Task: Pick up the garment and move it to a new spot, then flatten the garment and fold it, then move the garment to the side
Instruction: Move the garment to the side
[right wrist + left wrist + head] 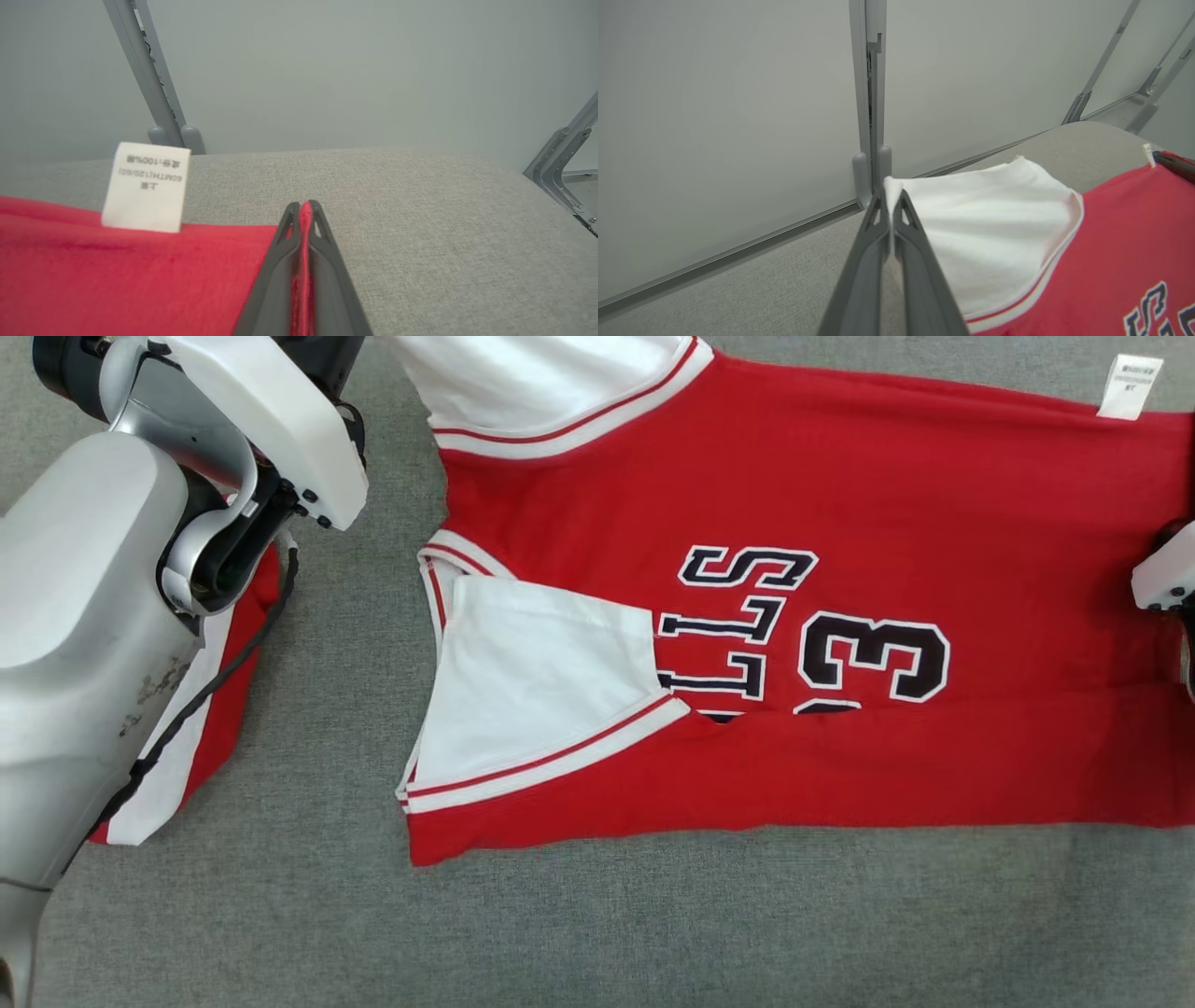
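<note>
I am holding the garment (934,504), a red jersey with white sleeves, at two places along its far edge while most of it is lying spread across the grey table (653,933). My left hand (891,196) is pinching shut on the rim of the far white sleeve (994,219), and only a thin lip of cloth is showing between the fingertips. My right hand (306,205) is clamping the red hem at the opposite end, just beside the white care label (147,186). Both grips are looking shallow to me, so I am worrying that either one is going to slip as soon as the cloth's weight is coming onto it, the sleeve first, since it is loose and stretchy-looking. I cannot tell whether each hand is catching one layer or both; if it is one, the jersey is likely to open and sag rather than carry flat. Lifting the two ends unevenly is risking a twist along the body. The near sleeve (532,681) is lying folded over the chest lettering, and I am expecting that crease to travel along unless I am shaking it out. A separate red-and-white piece (201,747) is sitting under my left forearm, where the arm's cable could drag it.
</note>
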### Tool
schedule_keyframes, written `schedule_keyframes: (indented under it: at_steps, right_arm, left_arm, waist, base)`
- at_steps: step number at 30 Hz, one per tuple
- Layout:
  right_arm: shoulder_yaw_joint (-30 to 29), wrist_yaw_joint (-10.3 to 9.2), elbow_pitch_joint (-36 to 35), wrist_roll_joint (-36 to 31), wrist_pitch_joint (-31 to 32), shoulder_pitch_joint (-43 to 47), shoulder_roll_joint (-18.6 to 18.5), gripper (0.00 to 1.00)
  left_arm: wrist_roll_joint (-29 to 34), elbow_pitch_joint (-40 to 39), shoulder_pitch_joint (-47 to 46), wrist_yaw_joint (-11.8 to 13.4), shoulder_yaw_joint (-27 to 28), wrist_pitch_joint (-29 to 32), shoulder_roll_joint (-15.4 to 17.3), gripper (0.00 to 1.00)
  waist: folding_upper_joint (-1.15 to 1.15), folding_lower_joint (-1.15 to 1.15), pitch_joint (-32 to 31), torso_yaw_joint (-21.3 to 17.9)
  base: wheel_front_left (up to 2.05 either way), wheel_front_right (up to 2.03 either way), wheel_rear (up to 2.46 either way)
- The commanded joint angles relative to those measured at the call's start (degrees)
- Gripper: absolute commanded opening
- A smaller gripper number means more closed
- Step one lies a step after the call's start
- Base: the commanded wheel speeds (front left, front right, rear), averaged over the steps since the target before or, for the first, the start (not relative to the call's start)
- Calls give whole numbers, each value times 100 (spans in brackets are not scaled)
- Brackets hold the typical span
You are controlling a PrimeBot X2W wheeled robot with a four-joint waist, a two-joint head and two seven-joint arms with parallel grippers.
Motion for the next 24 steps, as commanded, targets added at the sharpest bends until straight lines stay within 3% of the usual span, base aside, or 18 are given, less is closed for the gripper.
schedule_keyframes:
  at_steps: [1,6,13,24]
  right_arm:
    - [-19,-4,44,-31,-89,-42,-26,0]
    - [69,-4,-39,32,-237,99,78,0]
    - [194,-4,-352,116,-281,527,44,0]
    - [430,-3,-1515,402,-282,1948,-259,0]
  left_arm:
    - [66,122,-64,42,28,-121,-11,0]
    - [49,451,106,-110,-109,-224,-148,0]
    - [81,409,472,-227,-320,-188,1,0]
    - [-224,-1012,1638,-71,-586,294,840,0]
  waist:
    - [0,0,-18,6]
    - [0,0,-166,5]
    - [0,0,-513,-10]
    - [0,0,-1157,17]
  base:
    - [0,0,0]
    - [0,0,0]
    - [0,0,0]
    - [0,0,0]
